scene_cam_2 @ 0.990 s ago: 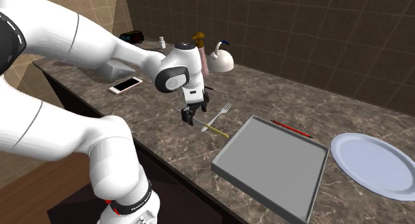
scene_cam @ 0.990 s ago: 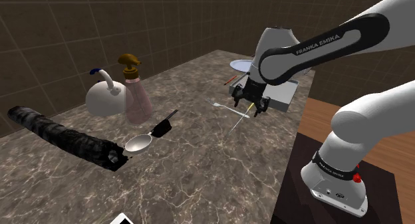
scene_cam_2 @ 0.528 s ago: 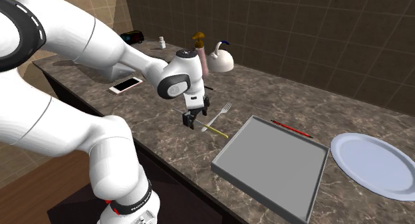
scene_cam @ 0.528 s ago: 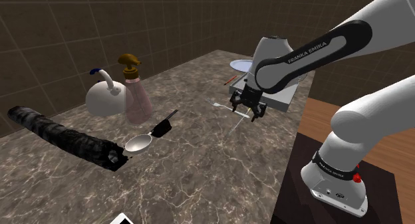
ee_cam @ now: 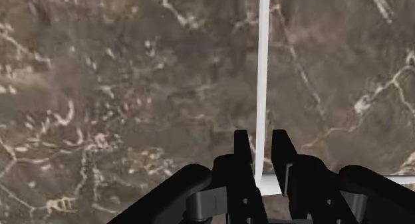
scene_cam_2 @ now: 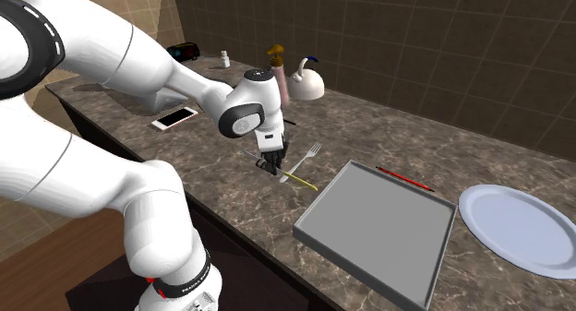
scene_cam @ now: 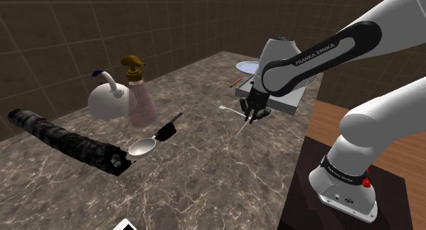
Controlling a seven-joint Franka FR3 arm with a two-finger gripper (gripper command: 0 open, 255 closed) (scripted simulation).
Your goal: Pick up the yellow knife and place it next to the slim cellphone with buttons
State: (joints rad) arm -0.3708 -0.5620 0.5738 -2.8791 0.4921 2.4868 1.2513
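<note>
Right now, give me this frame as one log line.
phase: grasp | gripper: closing on knife | knife: lying on counter, not yet lifted

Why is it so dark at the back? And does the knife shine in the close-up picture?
Shoulder view: the tiled wall is dim brown, while the white arm stands out bright. Second exterior view: the arm is lit nearly plain white. Wrist view: the knife, between the closing fingers, is a flat pale strip with no glint, and the marble counter is evenly lit.
</note>
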